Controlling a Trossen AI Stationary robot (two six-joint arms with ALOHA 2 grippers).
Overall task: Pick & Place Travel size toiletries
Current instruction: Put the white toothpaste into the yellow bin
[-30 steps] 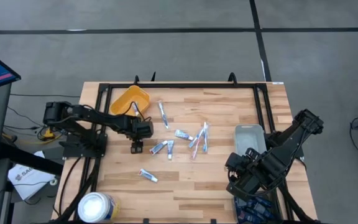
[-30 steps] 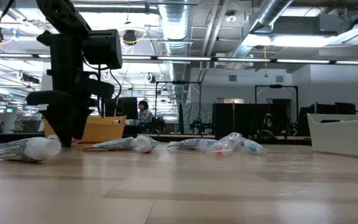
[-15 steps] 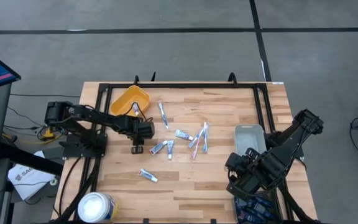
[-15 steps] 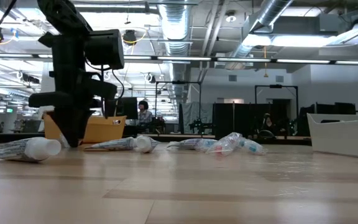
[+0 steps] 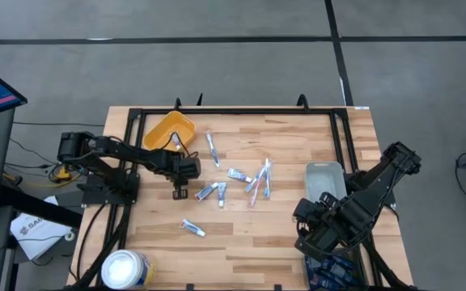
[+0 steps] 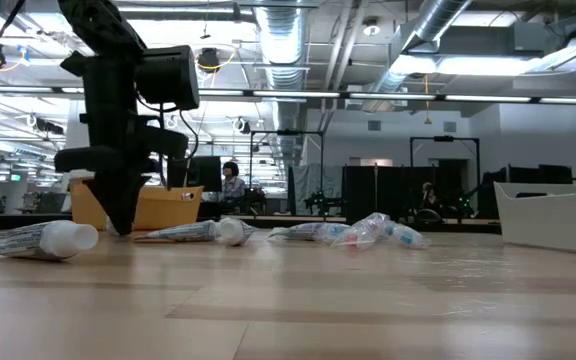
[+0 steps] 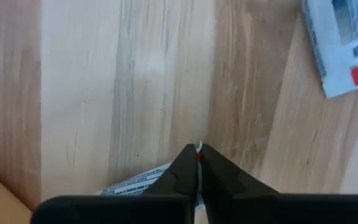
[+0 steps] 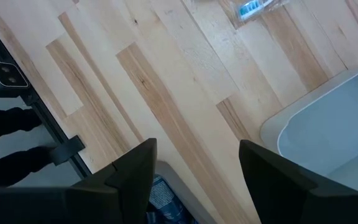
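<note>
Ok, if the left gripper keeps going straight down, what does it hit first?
Probably bare table. The left gripper, shut on a small white tube, points at the wood close below; nothing else shows between.

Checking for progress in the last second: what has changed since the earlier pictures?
The left gripper has closed on a tube. The left gripper has shifted slightly toward the tubes, still low over the table, fingers pinched on a thin tube end. The scattered toiletries, yellow bin and right gripper stayed put.

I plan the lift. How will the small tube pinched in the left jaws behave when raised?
The tube seems held by its thin flat end in the left gripper, so it will probably dangle and swing. It looks small, likely light. The narrow pinch might slip.
</note>
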